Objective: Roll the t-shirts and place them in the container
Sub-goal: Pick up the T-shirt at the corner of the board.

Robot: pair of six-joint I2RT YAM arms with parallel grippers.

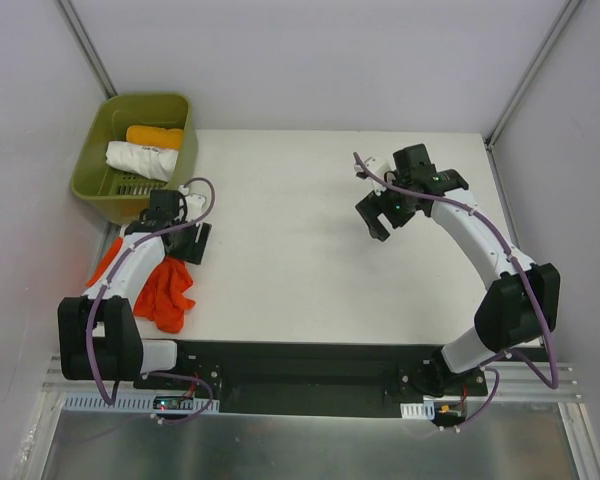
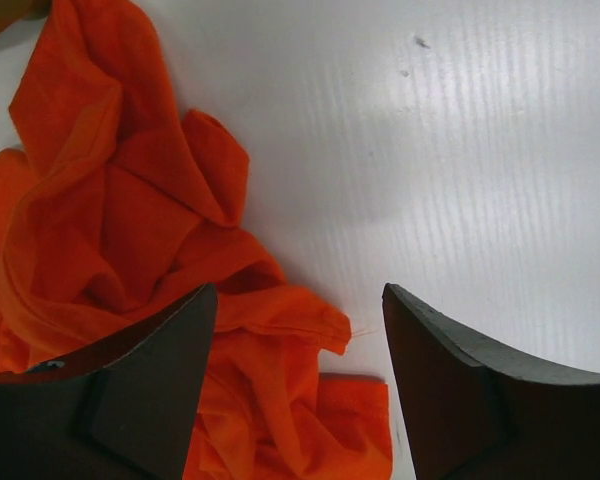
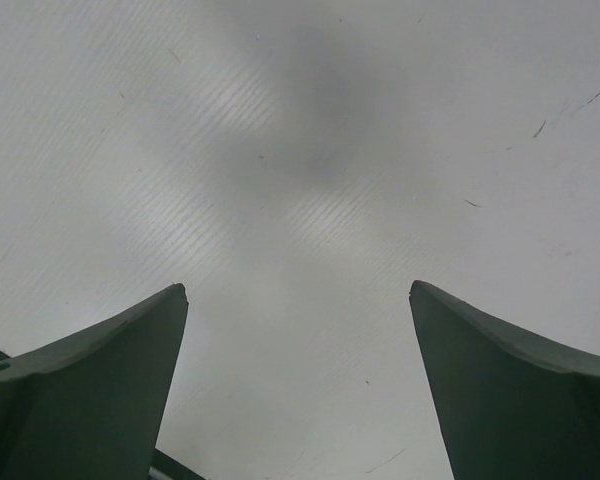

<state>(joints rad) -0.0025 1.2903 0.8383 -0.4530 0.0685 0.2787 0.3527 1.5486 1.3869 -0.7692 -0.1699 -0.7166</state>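
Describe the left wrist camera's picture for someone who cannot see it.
A crumpled bright orange-red t-shirt lies in a heap on the left of a white table. At the bottom edge the left gripper stands open and empty, one dark finger over the cloth, the other over bare table.

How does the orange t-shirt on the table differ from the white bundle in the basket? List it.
The orange t-shirt lies crumpled and loose; the white bundle is rolled compactly. The t-shirt sits at the left edge of the table; the bundle lies inside the green basket. One is red-orange, the other white. Both look like soft cloth.
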